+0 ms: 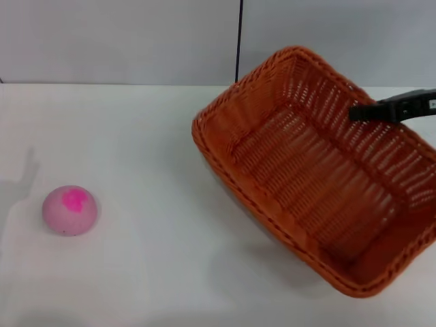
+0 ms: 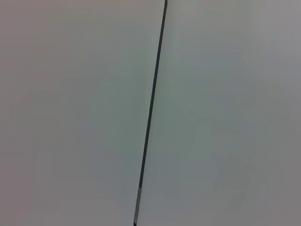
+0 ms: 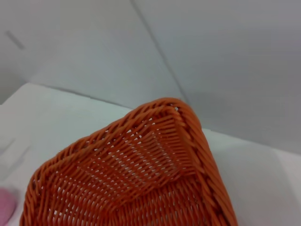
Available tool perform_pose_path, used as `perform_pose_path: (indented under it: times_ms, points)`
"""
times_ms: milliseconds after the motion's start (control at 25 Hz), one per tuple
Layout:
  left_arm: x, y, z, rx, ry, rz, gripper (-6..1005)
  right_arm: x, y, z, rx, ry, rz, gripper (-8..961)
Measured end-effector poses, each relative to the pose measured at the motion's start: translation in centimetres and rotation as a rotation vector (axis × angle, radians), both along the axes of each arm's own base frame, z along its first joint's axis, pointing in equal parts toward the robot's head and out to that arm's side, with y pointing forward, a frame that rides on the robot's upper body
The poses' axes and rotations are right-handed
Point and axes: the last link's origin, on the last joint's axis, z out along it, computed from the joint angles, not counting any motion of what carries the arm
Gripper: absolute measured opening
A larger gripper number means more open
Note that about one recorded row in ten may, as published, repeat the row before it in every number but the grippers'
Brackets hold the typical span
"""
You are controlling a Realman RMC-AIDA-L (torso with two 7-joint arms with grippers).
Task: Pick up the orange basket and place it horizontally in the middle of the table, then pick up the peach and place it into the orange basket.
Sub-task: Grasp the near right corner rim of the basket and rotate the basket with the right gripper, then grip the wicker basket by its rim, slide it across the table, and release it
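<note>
The woven orange basket (image 1: 320,177) is tilted, its far side gripped by the right gripper (image 1: 355,112); the jaws are closed on the rim.

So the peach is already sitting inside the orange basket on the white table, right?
Not quite. In the head view the peach sits on the bare white table, well apart from the orange basket, which holds nothing.

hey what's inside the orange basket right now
Nothing: the orange basket shows only its bare woven floor. The peach sits apart on the table. The right gripper reaches over the basket's far side; the wall beneath it is covered.
</note>
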Motion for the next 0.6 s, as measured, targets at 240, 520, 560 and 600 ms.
perform_pose_path:
  times_ms: [240, 520, 560, 600]
  points:
    - [-0.3, -0.8, 0.1, 0.007, 0.002, 0.011, 799, -3.1, 0.1, 1.9, -0.038, -0.077, 0.287, 160]
    - [-0.6, -1.4, 0.0, 0.006, -0.003, 0.027, 796, -5.6, 0.5, 0.5, -0.067, -0.134, 0.532, 159]
    - [-0.6, -1.5, -0.1, 0.006, -0.005, 0.028, 796, -6.0, 0.5, 0.1, -0.074, -0.146, 0.577, 158]
    - [-0.6, -1.5, 0.0, 0.006, -0.005, 0.028, 796, -6.3, 0.5, -0.3, -0.083, -0.159, 0.619, 158]
